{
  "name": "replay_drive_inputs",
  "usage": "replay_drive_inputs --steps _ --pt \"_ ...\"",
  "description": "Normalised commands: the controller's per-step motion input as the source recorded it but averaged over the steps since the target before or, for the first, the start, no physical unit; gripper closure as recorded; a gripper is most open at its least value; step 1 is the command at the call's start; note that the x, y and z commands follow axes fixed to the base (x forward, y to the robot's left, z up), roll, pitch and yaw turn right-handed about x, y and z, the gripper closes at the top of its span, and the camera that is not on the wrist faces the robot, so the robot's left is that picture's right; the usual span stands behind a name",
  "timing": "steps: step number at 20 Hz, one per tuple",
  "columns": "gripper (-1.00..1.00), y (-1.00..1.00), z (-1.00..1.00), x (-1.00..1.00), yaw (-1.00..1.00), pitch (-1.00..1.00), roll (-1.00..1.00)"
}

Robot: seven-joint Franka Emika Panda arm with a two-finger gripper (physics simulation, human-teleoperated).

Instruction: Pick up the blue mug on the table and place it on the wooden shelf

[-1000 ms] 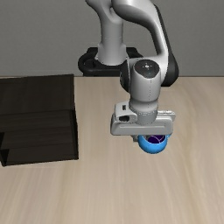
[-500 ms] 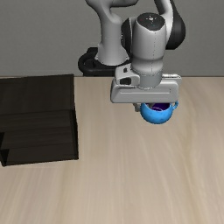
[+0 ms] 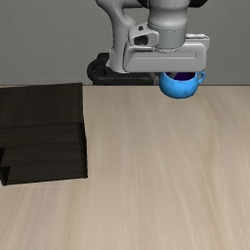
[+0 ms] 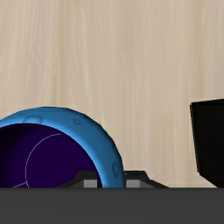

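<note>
The blue mug [image 3: 181,84] hangs high above the table, just under my gripper [image 3: 179,74], which is shut on its rim. In the wrist view the mug [image 4: 83,140] shows its round blue rim and dark purple inside, right by my fingertips. The dark wooden shelf [image 3: 41,132] stands on the table at the exterior view's left, well to the side of and below the mug. A dark edge of the shelf [image 4: 208,140] also appears in the wrist view, off to the side of the mug.
The light wooden table [image 3: 166,186] stretches below the raised mug. The robot's black base [image 3: 112,70] sits at the table's far edge, behind the arm.
My gripper has risen steadily with the mug, from close above the table to high over it, drifting slightly toward the exterior view's right.
</note>
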Motion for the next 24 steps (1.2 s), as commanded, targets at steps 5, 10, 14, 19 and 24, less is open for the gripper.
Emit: replay_drive_inputs --steps 5,10,14,19,24 --pt "1.0 -0.8 0.2 0.0 0.0 0.0 0.0" --pt "1.0 -1.0 0.0 0.0 0.0 0.0 0.0" --pt "1.0 -1.0 0.0 0.0 0.0 0.0 0.0" --pt "1.0 -1.0 0.0 0.0 0.0 0.0 0.0" --pt "1.0 -1.0 0.0 0.0 0.0 0.0 0.0"
